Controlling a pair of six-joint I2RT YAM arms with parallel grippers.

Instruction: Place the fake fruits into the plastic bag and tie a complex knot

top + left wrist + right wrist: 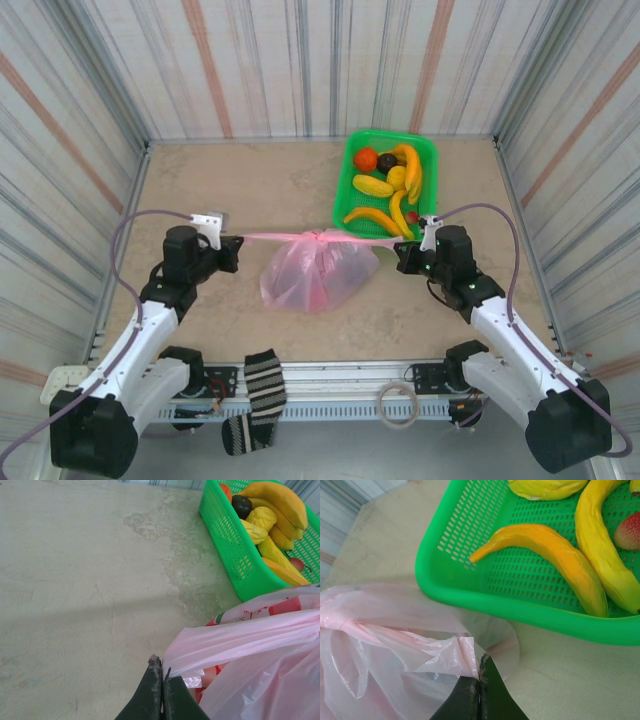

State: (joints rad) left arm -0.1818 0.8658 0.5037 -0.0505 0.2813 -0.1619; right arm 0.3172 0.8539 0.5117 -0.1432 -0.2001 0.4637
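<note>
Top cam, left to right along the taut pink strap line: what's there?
left gripper, shut on a strap end → knot on the plastic bag → right gripper, shut on the other strap end

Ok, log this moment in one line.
left tool: shut on pink plastic bag handle | right tool: shut on other handle | knot: taut between tools | fake fruits: in green basket

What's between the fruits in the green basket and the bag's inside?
The bag's own mouth: the plastic bag is cinched at the knot, straps pulled taut sideways. Fake fruits lie in the green basket, its wall facing the bag.
</note>
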